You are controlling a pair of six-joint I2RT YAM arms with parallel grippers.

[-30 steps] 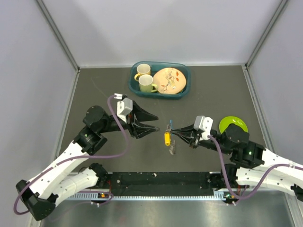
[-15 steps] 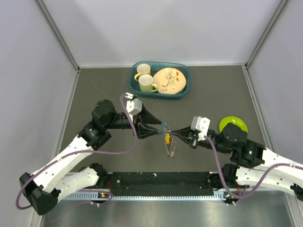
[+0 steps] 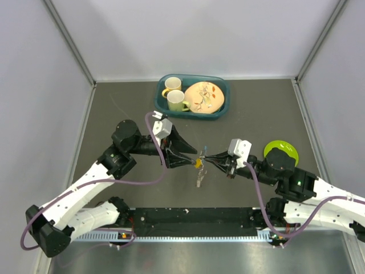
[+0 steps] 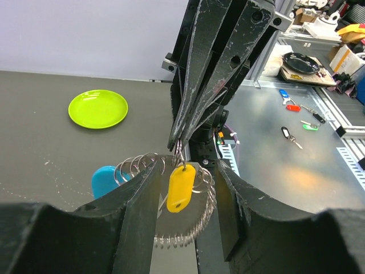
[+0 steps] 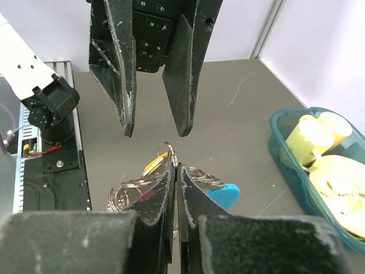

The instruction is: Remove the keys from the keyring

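Observation:
The keys (image 3: 199, 169) are a small bunch of silvery rings and metal with a yellow tag (image 4: 181, 188) and a blue tag (image 4: 104, 180). My right gripper (image 3: 206, 160) is shut on the thin keyring (image 5: 167, 149) and holds the bunch off the table. Its pinched tips (image 5: 175, 165) show in the right wrist view, with the blue tag (image 5: 223, 195) to their right. My left gripper (image 3: 192, 159) is open. In the left wrist view (image 4: 187, 171) its fingers stand on either side of the yellow tag, touching nothing that I can see. The key blades are mostly hidden.
A teal bin (image 3: 220, 109) with two mugs and a patterned plate stands at the back centre. A green plate (image 3: 280, 149) lies on the table just beyond my right arm. The black rail runs along the near edge.
My left gripper has moved right, up to the bunch, and now straddles the yellow tag. My right gripper has barely moved, still holding the ring.

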